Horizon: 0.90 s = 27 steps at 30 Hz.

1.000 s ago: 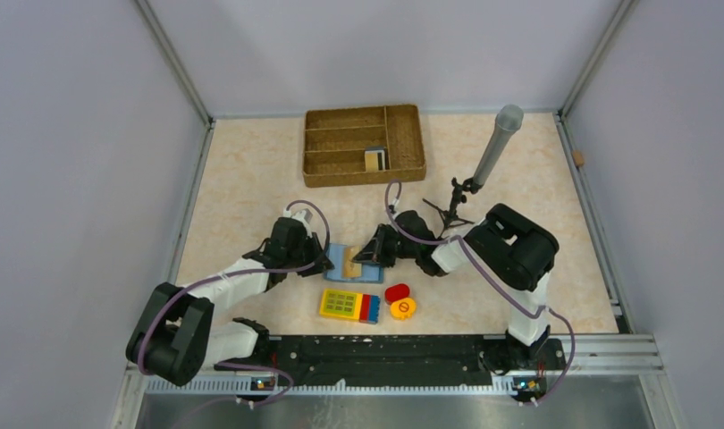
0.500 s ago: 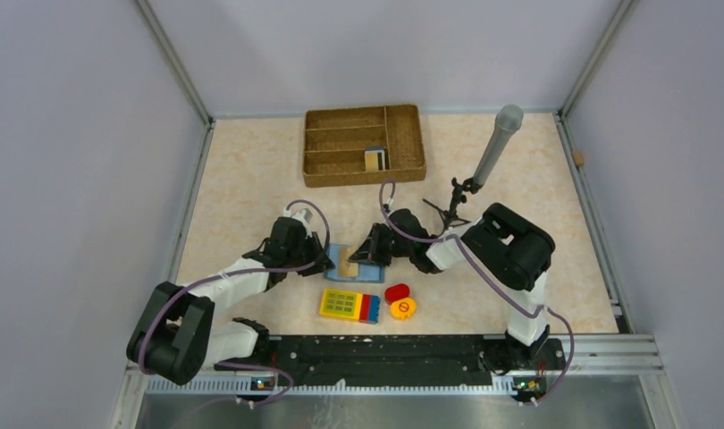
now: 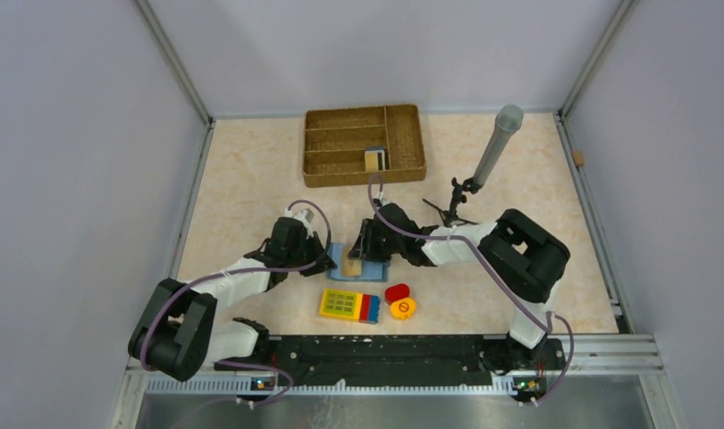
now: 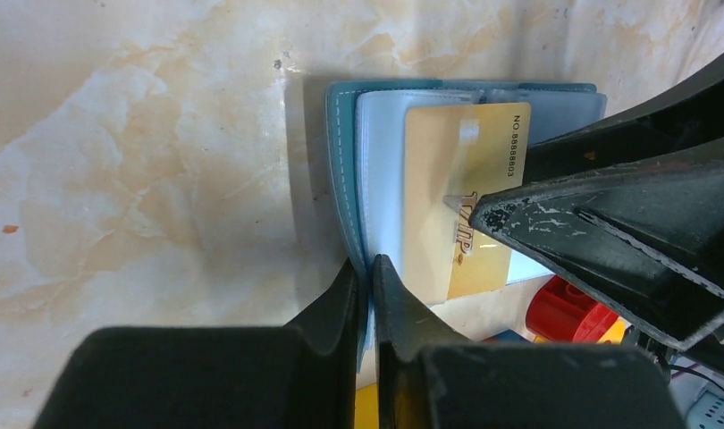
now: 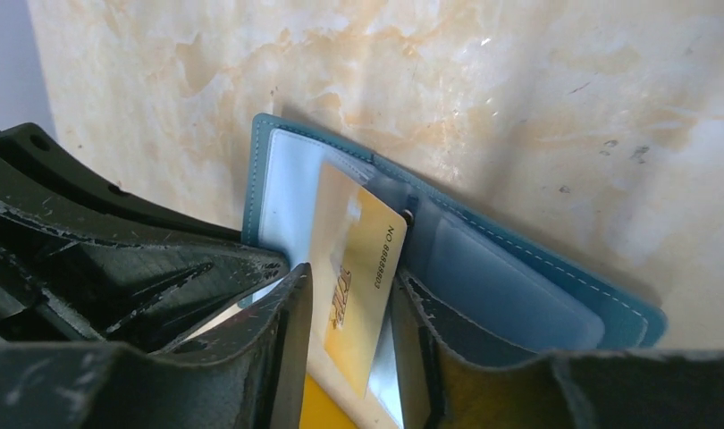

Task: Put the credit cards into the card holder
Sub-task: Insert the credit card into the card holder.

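The teal card holder lies open on the table between the arms, with a tan-gold card resting on it, one end under a clear sleeve. The left gripper pinches the holder's edge, with bare table beyond. The right gripper, clamped a second ago, now stands parted astride the card and has turned a little

Worktop: 1 open card holder near the middle, 1 tan card on it; left gripper at its left edge, right gripper at its right. 1 wicker tray by the far edge, cards inside. 1 keypad block by the near edge.
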Motion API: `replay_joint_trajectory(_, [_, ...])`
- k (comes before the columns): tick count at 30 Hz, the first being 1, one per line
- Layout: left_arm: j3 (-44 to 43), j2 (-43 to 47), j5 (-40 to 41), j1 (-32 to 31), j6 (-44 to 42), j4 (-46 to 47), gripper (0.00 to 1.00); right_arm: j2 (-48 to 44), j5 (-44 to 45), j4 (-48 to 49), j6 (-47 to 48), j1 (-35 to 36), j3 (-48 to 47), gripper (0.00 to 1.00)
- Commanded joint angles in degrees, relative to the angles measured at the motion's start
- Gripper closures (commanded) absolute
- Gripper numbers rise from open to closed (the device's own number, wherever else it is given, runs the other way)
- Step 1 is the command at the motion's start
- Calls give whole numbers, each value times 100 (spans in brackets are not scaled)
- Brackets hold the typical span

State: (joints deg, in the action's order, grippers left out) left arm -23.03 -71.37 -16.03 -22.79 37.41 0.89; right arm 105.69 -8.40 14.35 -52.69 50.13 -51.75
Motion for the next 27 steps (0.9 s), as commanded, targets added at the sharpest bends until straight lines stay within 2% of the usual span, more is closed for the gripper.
replay_joint_trajectory(1, [166, -54, 6, 13, -68, -134, 93, -284, 1050, -1250, 637, 91, -201, 60])
replay_joint_trajectory(5, [167, -38, -6, 20, -63, -132, 93, -497, 1302, -1575, 787, 160, -284, 53])
replay_joint_trajectory(8, [159, -51, -25, 20, -67, -137, 93, -551, 1203, -1555, 760, 166, -268, 53])
replay_joint_trajectory(14, [167, -32, -66, 20, -78, -132, 88, -397, 682, -1228, 577, 198, -201, 61])
replay_joint_trajectory(18, [151, -38, -108, 24, -76, -135, 78, -210, 472, -1170, 500, 278, -274, 66])
replay_joint_trajectory(27, [147, -60, -291, 20, -102, 28, 67, -19, 260, -993, 364, 385, -529, 70])
